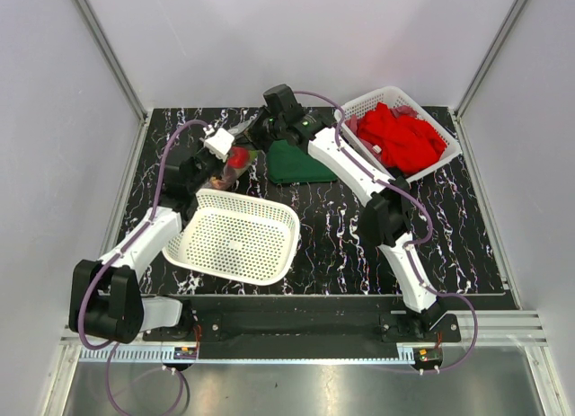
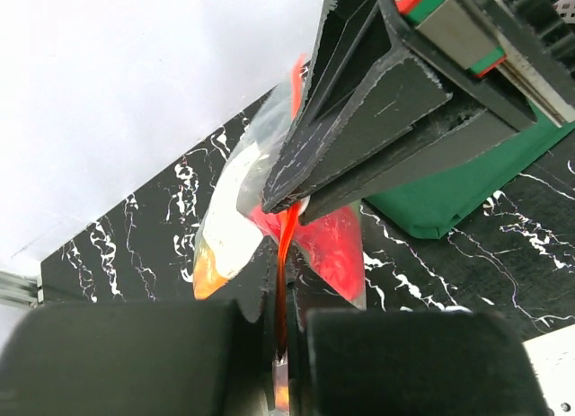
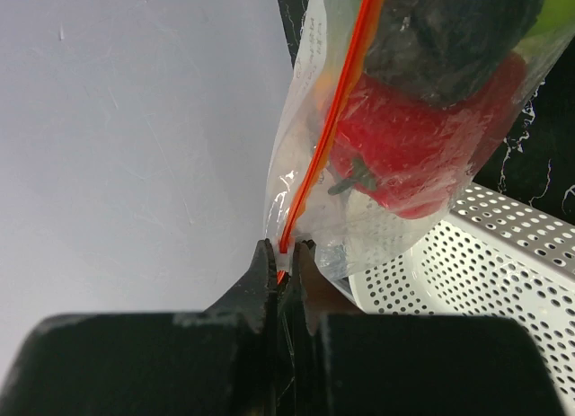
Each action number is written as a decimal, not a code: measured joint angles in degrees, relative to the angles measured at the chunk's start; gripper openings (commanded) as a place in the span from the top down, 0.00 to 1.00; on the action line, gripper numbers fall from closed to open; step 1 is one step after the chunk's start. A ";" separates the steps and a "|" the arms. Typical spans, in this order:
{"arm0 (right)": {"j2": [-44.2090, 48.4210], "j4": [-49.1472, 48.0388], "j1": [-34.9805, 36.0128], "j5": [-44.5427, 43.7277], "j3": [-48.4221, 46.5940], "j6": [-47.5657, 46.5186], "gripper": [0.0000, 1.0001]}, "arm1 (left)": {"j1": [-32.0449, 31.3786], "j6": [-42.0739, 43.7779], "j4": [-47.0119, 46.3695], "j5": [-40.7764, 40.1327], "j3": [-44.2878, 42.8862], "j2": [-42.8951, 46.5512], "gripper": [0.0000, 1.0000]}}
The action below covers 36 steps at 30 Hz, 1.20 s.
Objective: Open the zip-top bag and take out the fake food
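At the bottom of each wrist view, the left gripper (image 2: 278, 340) and right gripper (image 3: 283, 261) are pinching tight on the zip-top bag (image 3: 301, 187) at its red-orange strip (image 3: 337, 101). They should be parting the lips gently, sparing the crinkly film. Beyond, rounded glossy fake food (image 3: 404, 155) is bulging inside, upper centre-left from above.

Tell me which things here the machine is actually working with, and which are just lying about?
In use: zip-top bag, fake food inside, left hand, right hand.
Lying about: green cloth, red cloths, their basket, empty white basket.
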<state>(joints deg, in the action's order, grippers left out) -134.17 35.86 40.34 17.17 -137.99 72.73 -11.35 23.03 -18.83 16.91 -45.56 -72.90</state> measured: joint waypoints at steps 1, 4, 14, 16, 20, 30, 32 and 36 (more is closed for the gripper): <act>0.00 -0.04 -0.02 -0.04 0.00 -0.13 1.00 | 0.00 -0.13 -0.02 -0.02 0.00 0.09 1.00; 0.00 -0.09 -0.15 -0.02 -0.02 -0.79 1.00 | 0.00 -0.83 1.31 -0.96 0.04 1.14 1.00; -2.14 -1.53 -1.38 0.04 -2.14 -6.62 1.00 | 2.78 -7.78 7.41 -4.55 1.90 8.79 1.00; -4.17 -1.84 -2.43 0.09 -4.17 -8.31 1.00 | 3.67 -8.87 8.41 -4.81 2.78 10.21 1.00; -7.93 -2.21 -5.55 0.28 -6.88 -11.15 1.00 | 4.63 -9.84 9.03 -5.11 5.11 12.63 1.00; -12.39 -2.19 -9.94 0.74 -12.22 -16.52 0.76 | 5.07 -9.84 8.83 -5.22 6.58 13.57 1.00; -12.39 -2.19 -9.90 0.76 -12.48 -17.59 0.62 | 5.14 -9.84 8.74 -5.14 6.80 13.68 1.00; -12.04 -1.70 -10.32 -1.29 -11.72 -20.55 0.37 | 5.38 -9.84 8.76 -5.16 6.82 14.16 1.00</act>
<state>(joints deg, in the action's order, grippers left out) -146.21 34.15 30.02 15.88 -149.71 52.18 -5.98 13.19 -10.07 11.75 -38.74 -58.74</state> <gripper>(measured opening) 0.535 0.016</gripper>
